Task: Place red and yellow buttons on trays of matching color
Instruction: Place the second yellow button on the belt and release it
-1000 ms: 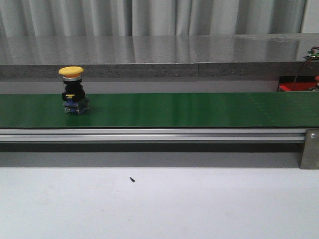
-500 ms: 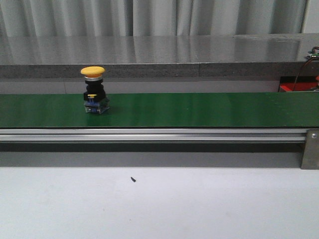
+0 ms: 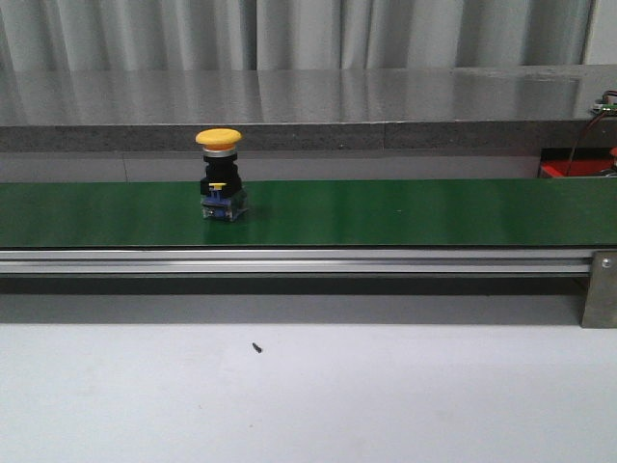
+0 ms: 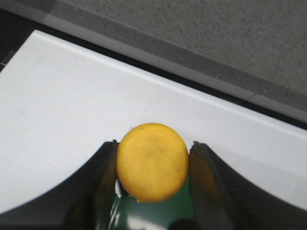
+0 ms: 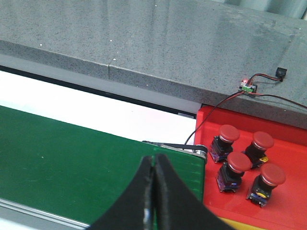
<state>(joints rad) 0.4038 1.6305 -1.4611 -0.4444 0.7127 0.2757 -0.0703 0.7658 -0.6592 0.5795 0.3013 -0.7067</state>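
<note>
Lab or factory-style test cell, not a home. Green conveyor belt (image 3: 386, 212) on an aluminium rail (image 3: 289, 260), grey speckled stone ledge (image 3: 289, 96) behind, grey curtain (image 3: 289, 29) backdrop. Small circuit board (image 5: 247, 87) with red/black wires sits exposed on the ledge. Plain white counter (image 3: 337, 405) in front.

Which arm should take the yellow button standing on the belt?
Right, probably. The right pincer is empty, though shut, over the green belt. The left pincer grips another yellow button; the belt button stands free.
</note>
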